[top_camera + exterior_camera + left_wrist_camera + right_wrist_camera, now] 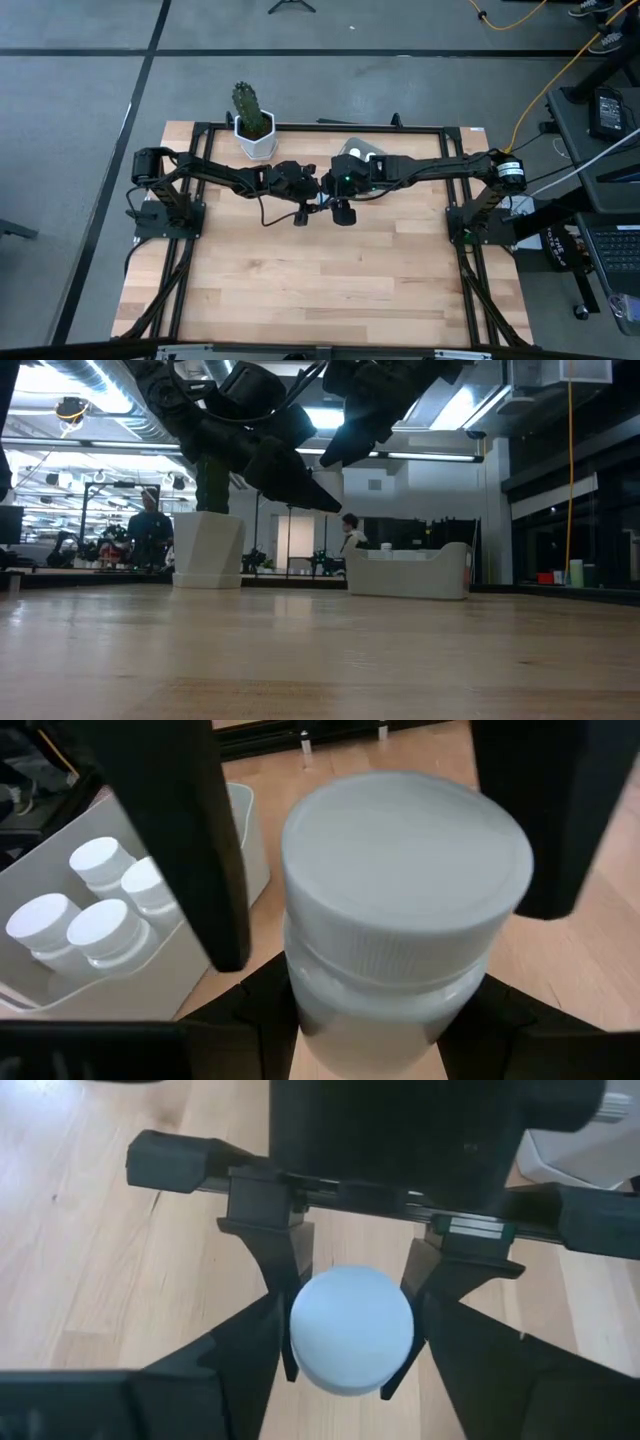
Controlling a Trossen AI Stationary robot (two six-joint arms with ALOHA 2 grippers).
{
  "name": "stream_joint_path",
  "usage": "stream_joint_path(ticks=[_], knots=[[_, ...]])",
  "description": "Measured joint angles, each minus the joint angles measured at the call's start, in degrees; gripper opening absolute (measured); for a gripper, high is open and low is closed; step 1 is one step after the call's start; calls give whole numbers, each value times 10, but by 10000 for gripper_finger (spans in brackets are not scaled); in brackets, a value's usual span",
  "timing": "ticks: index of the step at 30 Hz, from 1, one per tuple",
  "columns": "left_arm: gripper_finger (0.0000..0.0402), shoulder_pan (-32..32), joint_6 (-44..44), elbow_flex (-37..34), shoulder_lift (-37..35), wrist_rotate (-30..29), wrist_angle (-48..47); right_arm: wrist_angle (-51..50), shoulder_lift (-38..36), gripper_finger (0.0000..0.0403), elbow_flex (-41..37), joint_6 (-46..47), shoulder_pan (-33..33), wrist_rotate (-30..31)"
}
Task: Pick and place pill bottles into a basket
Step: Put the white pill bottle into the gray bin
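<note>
held bottle [405, 910] upright, cap toward wrist camera, above table beside basket | left gripper [300, 214] grasping it; right gripper [350, 1345] pinches same bottle | basket [245, 835]: four bottles [100, 925] upright, seen best by left wrist | cactus pot [256, 138] behind

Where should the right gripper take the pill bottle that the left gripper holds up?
Probably by the cap, approaching from the cap end. The left gripper clamps the pill bottle around its body, leaving only the wider ribbed cap free for the right gripper.
</note>
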Motion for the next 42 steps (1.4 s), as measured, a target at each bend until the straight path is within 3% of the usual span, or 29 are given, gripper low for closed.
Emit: stream_joint_path(ticks=[11, 18, 30, 42], knots=[[175, 0, -4, 0, 0, 0, -1, -3, 0, 156, 0, -4, 0, 0], [181, 0, -4, 0, 0, 0, -1, -7, 0, 162, 0, -5, 0, 0], [237, -14, 16, 0, -18, -39, -17, -33, -7, 155, 0, -14, 0, 0], [182, -15, 53, -1, -139, -54, -138, -42, -27, 155, 0, -18, -5, 27]])
